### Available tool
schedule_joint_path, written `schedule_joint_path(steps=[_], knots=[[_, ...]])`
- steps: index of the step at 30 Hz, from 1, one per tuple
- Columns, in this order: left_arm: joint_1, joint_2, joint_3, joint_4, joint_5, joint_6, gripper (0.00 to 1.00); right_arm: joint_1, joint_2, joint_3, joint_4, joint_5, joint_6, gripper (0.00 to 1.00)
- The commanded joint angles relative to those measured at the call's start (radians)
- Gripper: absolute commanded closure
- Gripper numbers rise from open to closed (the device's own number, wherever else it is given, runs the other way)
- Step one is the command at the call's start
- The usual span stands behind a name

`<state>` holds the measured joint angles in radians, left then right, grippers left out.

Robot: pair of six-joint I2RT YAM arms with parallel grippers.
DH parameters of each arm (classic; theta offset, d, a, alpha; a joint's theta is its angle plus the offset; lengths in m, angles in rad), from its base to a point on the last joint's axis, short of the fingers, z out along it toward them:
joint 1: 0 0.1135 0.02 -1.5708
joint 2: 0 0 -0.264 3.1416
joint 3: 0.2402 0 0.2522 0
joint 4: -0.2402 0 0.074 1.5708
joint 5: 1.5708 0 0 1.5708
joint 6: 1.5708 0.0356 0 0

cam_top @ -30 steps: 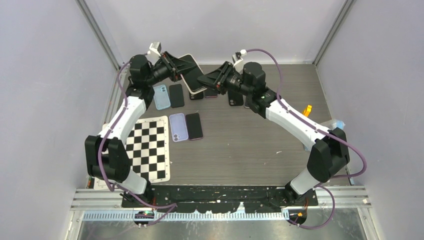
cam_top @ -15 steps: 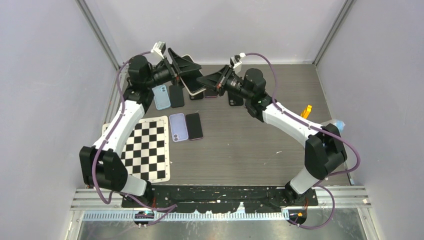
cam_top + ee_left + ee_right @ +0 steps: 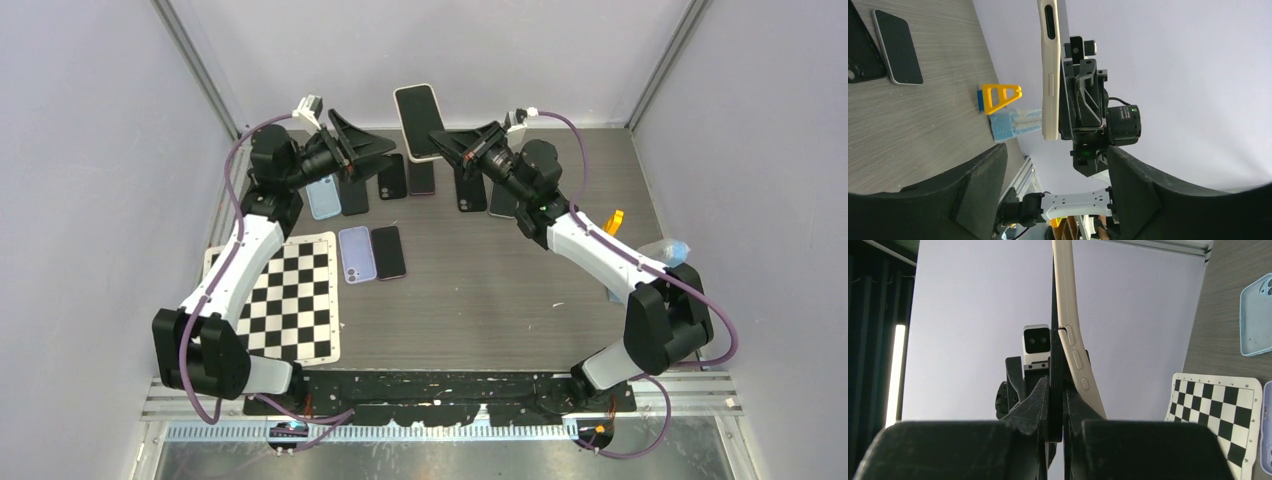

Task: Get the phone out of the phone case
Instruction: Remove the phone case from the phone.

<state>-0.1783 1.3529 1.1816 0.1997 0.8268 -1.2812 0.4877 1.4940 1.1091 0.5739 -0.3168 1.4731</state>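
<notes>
Cream silicone case (image 3: 1066, 300) bowed off the dark phone (image 3: 1053, 315) along one long edge. Right-wrist view shows a gap opening toward the bottom, w/ the upper part close against the handset.

**Position:** cased phone (image 3: 417, 120) is held aloft, roughly upright, over the far centre of the counter (image 3: 480, 290) and above the far row of loose handsets.

**Pincers**
- Right pincer (image 3: 440, 138): clamped on the phone at its lower end. The fingers (image 3: 1040, 405) look pinched on the dark slab, not on the case lip.
- Left pincer (image 3: 375, 158): jaws wide apart, empty, just left of the phone and not touching it.

**Step (est.):** mid-removal — case part-peeled, phone not yet free.

**Next move (est.):**
- Left pincer to take the loosened case edge and pull it away while the right holds the phone firm.
- Risk: thin edge hold, so the phone could twist or slip.

**Other items:** light-blue case (image 3: 322, 195), lavender case (image 3: 356, 254) and a black handset (image 3: 388, 252) lie flat nr the checkerboard mat (image 3: 295, 295). A yellow tool (image 3: 1000, 95) sits at the right.

**Writing/brands:** none legible — no logo on the case edge, the handsets or the mat.
</notes>
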Motion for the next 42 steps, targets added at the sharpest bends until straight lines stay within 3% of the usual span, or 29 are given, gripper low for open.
schedule_joint_path(steps=[1, 12, 18, 23, 27, 37, 42], knots=[[-0.043, -0.009, 0.004, 0.078, -0.023, 0.02, 0.28, 0.007, -0.06, 0.019, 0.136, 0.047, 0.072, 0.99], [-0.076, 0.041, 0.024, 0.078, -0.019, 0.064, 0.53, 0.007, -0.044, 0.006, 0.177, 0.027, 0.16, 0.99], [-0.078, 0.047, 0.028, 0.076, -0.026, 0.063, 0.54, 0.008, -0.039, 0.005, 0.183, 0.015, 0.17, 0.99], [-0.078, 0.047, 0.038, 0.087, -0.014, 0.032, 0.42, 0.008, -0.032, -0.007, 0.201, 0.013, 0.177, 0.99], [-0.078, 0.046, 0.039, 0.087, -0.018, 0.03, 0.42, 0.008, -0.032, -0.014, 0.202, 0.015, 0.177, 0.99], [-0.095, 0.087, 0.054, 0.087, -0.011, 0.016, 0.61, 0.027, -0.014, 0.008, 0.247, -0.018, 0.182, 0.99], [-0.095, 0.095, 0.063, 0.06, -0.022, 0.025, 0.64, 0.042, -0.003, 0.019, 0.257, -0.03, 0.183, 0.99]])
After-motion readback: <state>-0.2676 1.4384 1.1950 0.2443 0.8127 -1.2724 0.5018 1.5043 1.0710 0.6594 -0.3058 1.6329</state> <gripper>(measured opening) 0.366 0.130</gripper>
